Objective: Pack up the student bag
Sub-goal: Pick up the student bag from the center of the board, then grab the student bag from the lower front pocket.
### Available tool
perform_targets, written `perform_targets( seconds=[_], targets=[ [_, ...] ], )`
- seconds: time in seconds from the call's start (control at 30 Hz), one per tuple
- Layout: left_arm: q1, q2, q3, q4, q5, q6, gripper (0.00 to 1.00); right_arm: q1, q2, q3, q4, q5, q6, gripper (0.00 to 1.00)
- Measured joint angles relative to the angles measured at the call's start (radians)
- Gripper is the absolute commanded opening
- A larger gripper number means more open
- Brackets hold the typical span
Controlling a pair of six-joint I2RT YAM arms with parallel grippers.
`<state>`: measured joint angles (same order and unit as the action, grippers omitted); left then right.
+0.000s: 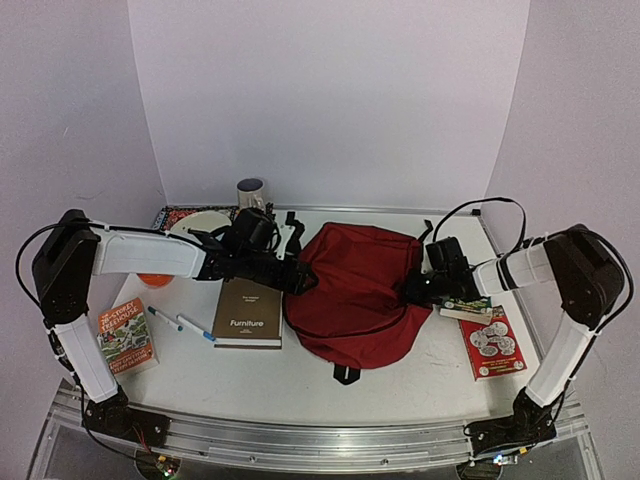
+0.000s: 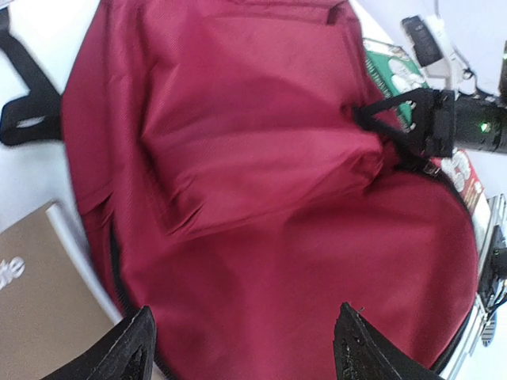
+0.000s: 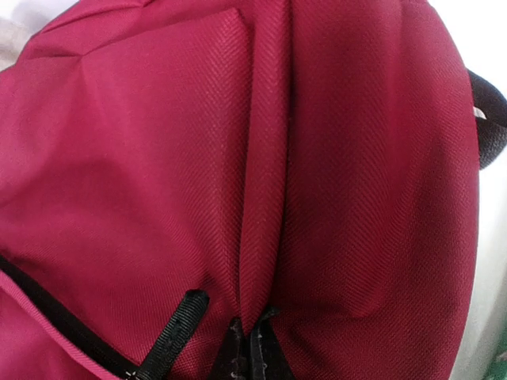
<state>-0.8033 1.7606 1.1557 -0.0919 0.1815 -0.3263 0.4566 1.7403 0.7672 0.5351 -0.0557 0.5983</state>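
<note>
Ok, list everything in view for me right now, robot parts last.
student bag: one, dark red, black straps, table centre.
brown book: one, brown, titled Furniture, beside the bag's left edge.
pens: two, white and blue, left of the brown book.
paperback: one, green and red cover, near left corner.
red book: one, red, right of the bag.
green book: one, green and white, behind the red book.
plate: one, cream, back left.
mug: one, greyish, back edge.
orange object: one, orange, mostly hidden under the left arm.
left tool: one, black, open, over the bag's left edge.
right tool: one, black, shut on a fold of the bag's right side.
</note>
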Motion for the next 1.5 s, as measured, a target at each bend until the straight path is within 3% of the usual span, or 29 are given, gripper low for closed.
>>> perform_targets(
  seconds=[0.33, 0.67, 0.93, 1.17, 1.5],
  targets=[
    [-0.041, 0.033, 0.064, 0.017, 0.005, -0.016, 0.79, 0.056, -0.165, -0.022, -0.008, -0.024, -0.001, 0.00],
    [-0.061, 0.098, 0.167, 0.023, 0.044, -0.046, 0.78, 0.090, -0.227, -0.023, -0.010, -0.062, -0.001, 0.00],
    [-0.079, 0.168, 0.294, 0.031, 0.114, -0.084, 0.67, 0.107, -0.304, -0.030, 0.017, -0.098, -0.010, 0.00],
    [-0.086, 0.240, 0.402, 0.034, 0.178, -0.108, 0.51, 0.112, -0.315, -0.030, 0.023, -0.120, -0.036, 0.00],
    [-0.088, 0.332, 0.487, 0.040, 0.233, -0.143, 0.40, 0.131, -0.315, -0.018, 0.010, -0.132, -0.078, 0.00]
  ],
)
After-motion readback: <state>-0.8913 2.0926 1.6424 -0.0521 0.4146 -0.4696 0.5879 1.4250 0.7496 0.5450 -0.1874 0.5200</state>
